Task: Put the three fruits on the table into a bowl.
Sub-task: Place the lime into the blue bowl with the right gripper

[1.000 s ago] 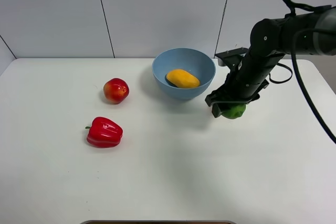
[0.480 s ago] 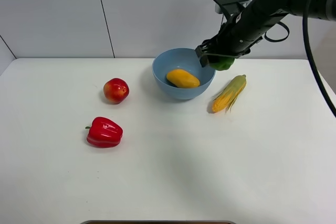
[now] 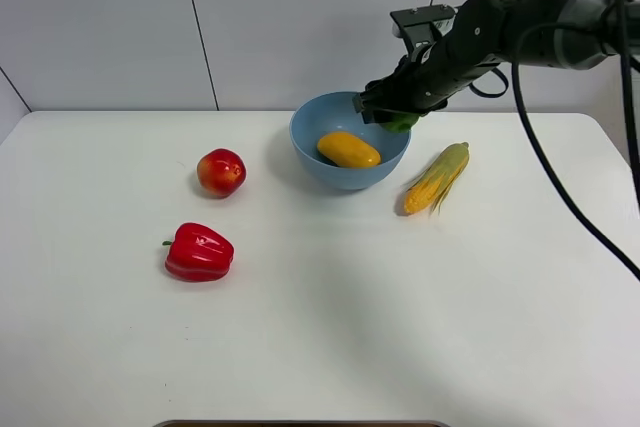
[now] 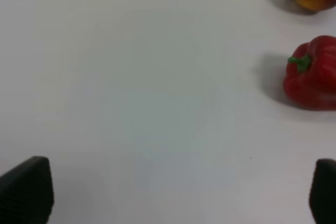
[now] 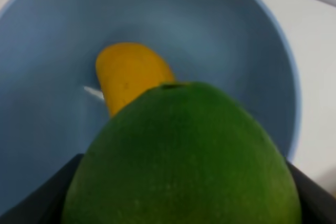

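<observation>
1. One white table (image 3: 320, 347) carries everything, and its near half lies bare apart from the bell pepper.
2. My right arm reaches in from the right side across the back of the table, and my right gripper (image 3: 392, 112) hangs above the bowl's far right rim, pinching the lime between its dark fingers.
3. My left gripper (image 4: 176, 190) is out of the high camera's sight; its wrist view shows the two black fingertips spread wide apart, nothing between them, over plain table near the pepper.
4. The light blue bowl (image 3: 345, 177) stands upright at the back middle of the table, just beside the corn.
5. The corn cob (image 3: 437, 178) lies slantwise on the table right of the bowl, close to it but not touching.
6. The red bell pepper (image 3: 199, 252) rests on the left side of the table, nearer the front than the apple.
7. The mango (image 3: 348, 150) lies inside the bowl, on its floor.
8. The red apple (image 3: 221, 172) sits on the table left of the bowl, well apart from it.
9. The green lime (image 3: 402, 122) is off the table, gripped in the air; my right wrist view shows the bowl's hollow and the mango below it
</observation>
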You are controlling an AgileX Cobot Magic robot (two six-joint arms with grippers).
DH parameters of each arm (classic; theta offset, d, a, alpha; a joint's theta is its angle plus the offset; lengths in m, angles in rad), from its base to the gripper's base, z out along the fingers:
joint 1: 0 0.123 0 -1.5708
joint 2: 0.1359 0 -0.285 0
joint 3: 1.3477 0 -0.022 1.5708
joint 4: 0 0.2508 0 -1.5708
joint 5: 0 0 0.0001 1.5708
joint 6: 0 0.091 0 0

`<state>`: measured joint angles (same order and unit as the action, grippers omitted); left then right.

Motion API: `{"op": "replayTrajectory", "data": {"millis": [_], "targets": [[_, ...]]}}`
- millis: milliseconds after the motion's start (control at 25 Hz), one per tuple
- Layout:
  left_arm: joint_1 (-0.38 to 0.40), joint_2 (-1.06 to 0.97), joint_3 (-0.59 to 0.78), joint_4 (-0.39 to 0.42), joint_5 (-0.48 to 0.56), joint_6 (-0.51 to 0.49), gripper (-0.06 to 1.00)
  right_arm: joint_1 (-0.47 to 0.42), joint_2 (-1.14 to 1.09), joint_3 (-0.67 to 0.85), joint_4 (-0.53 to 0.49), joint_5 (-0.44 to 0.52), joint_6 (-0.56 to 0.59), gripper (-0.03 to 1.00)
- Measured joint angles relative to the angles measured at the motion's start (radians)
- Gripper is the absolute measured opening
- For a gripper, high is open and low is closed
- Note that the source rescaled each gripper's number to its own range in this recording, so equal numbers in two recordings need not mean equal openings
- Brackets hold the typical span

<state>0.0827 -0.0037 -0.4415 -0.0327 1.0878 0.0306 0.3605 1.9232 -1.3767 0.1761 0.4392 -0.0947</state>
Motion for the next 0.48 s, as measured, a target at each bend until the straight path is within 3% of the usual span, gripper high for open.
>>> {"op": "replayTrajectory", "data": {"millis": [200, 240, 360, 480], "targets": [[0.000, 0.000, 0.000, 0.000, 0.000, 0.000, 1.00, 0.000, 0.045, 0.000, 0.013, -0.021, 0.000, 0.09], [0.000, 0.000, 0.000, 0.000, 0.000, 0.000, 1.00, 0.000, 0.050, 0.000, 0.013, -0.021, 0.000, 0.14], [0.000, 0.000, 0.000, 0.000, 0.000, 0.000, 1.00, 0.000, 0.062, 0.000, 0.013, -0.022, 0.000, 0.46], [0.000, 0.000, 0.000, 0.000, 0.000, 0.000, 1.00, 0.000, 0.065, -0.001, 0.013, -0.024, 0.000, 0.64]]}}
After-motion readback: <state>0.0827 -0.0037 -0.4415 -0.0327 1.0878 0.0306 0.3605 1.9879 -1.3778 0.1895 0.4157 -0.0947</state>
